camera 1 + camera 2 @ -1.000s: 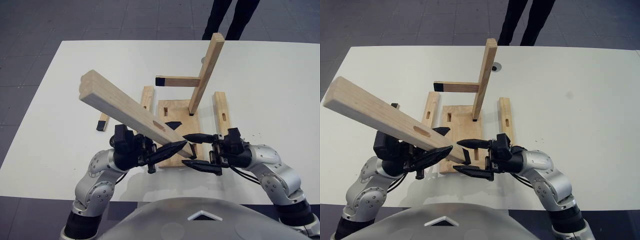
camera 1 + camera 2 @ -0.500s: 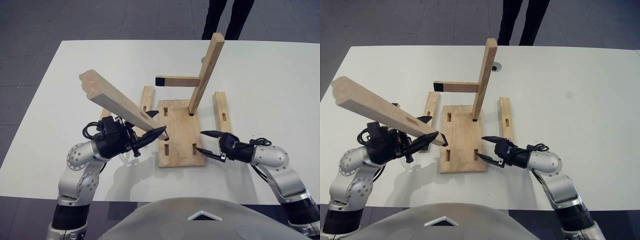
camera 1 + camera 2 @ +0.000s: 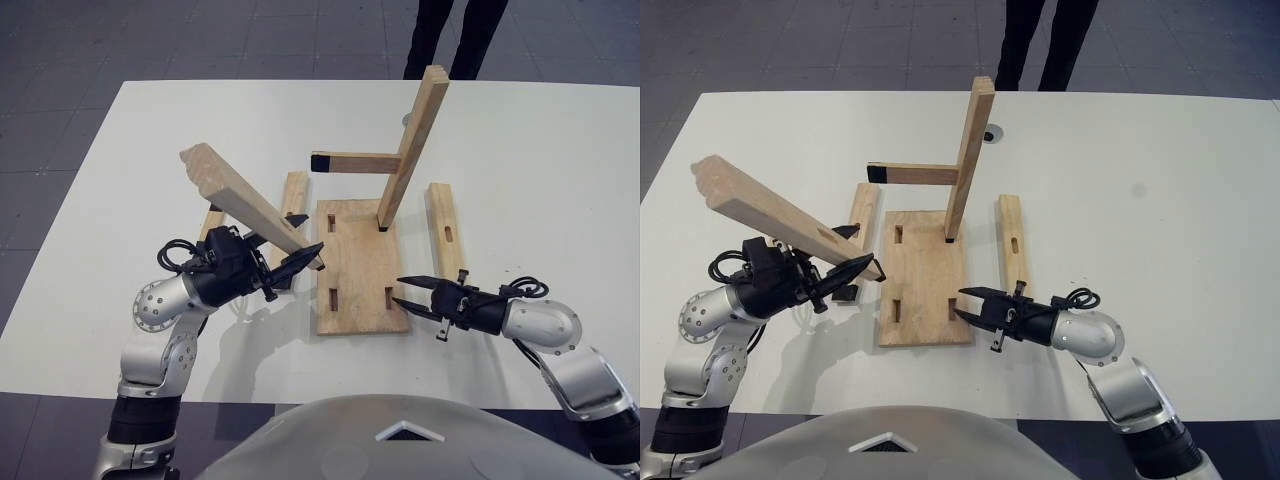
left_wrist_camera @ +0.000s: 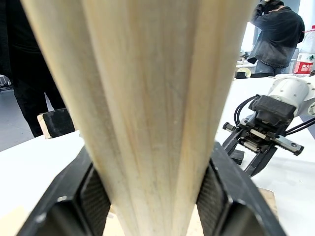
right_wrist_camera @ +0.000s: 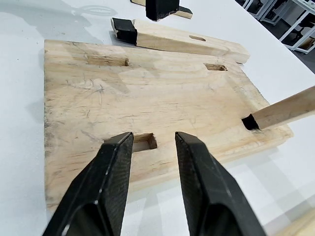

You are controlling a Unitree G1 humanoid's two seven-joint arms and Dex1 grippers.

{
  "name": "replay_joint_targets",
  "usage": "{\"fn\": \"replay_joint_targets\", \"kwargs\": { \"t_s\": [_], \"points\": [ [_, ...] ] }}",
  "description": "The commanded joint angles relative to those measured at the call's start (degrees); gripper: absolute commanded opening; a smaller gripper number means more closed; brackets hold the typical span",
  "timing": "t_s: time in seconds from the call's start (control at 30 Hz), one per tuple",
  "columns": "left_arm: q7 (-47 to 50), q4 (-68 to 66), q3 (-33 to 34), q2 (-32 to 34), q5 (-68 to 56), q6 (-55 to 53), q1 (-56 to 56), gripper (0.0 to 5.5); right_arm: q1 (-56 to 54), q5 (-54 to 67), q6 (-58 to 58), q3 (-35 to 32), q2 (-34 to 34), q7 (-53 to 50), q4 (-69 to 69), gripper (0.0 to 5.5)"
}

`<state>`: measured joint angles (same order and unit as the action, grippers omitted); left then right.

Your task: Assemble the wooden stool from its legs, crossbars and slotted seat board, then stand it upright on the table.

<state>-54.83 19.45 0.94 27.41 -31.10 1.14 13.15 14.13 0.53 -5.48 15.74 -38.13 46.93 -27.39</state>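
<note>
Pale wood parts lie on the white table [image 3: 560,180]. The slotted seat board [image 3: 355,290] lies flat, closer to the near edge, with its long axis running from the near edge toward the far edge. An upright leg [image 3: 412,145] stands in the far right slot and leans a little. A crossbar [image 3: 355,162] goes out from it toward the left edge, its black tip free in the air.

The left gripper [image 3: 300,262] is clamped on the lower part of a second leg [image 3: 240,195]; in the left wrist view both pads [image 4: 93,196] press on its sides. This leg is tilted: the low end is just beside the left side of the board, and the high end rises toward the far left corner of the table. I judge it is held so because the low end must go into one of the left slots, and for this it needs to come more upright.

The right gripper [image 3: 398,292] has its fingers apart and holds nothing. It is low at the near right corner of the board, with the near right slot [image 5: 145,142] showing between the fingers, probably to steady the board. A loose leg [image 3: 445,235] lies flat beside the board's right side and a loose piece [image 3: 293,195] beside its left, both parallel to its long axis
</note>
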Motion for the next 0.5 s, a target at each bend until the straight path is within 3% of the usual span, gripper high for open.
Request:
{"fn": "replay_joint_targets", "kwargs": {
  "t_s": [0.03, 0.3, 0.5],
  "points": [
    [0.55, 0.49, -0.85, -0.62, 1.18, 0.66, -0.57, 2.06, -1.90, -4.33, -2.03, 2.31, 0.05, -1.36, 0.23, 1.57],
    [0.48, 0.60, -1.23, -0.95, 1.64, 0.80, -0.19, 2.06, -2.35, -7.52, -2.96, 5.82, -0.24, -1.40, 0.39, 1.57],
    [0.53, -0.77, -0.41, -0.27, 2.88, 1.39, -0.87, 2.06, -0.90, -11.03, -3.59, 5.78, -5.42, 0.12, -0.51, 1.57]
  ]
}}
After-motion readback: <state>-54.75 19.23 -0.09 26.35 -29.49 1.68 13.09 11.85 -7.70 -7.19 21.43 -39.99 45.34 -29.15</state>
